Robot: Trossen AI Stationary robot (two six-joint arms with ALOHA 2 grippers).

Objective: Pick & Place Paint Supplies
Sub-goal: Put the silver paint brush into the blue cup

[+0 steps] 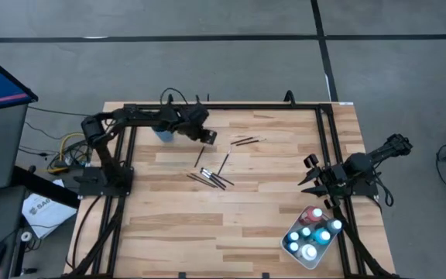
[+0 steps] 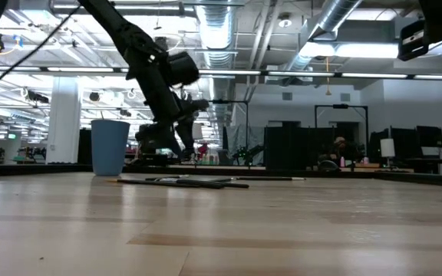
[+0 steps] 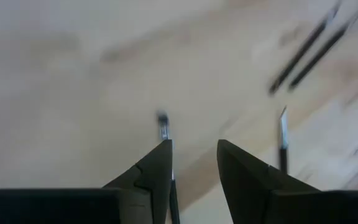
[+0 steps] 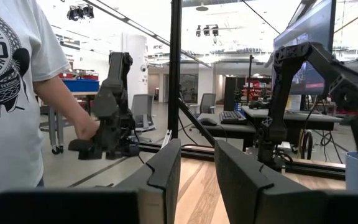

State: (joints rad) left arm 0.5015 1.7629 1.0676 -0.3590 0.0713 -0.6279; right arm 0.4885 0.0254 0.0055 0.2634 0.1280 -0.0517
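Near the table's far edge, the left gripper (image 1: 207, 137) hung slightly parted and empty over loose paintbrushes (image 1: 211, 177), bottles (image 1: 313, 232) sat in the tray (image 1: 291, 251), no label legible.

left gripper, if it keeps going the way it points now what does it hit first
Probably the paintbrush just ahead of the left gripper, which is open and aimed down at the wooden table; depth is unclear.
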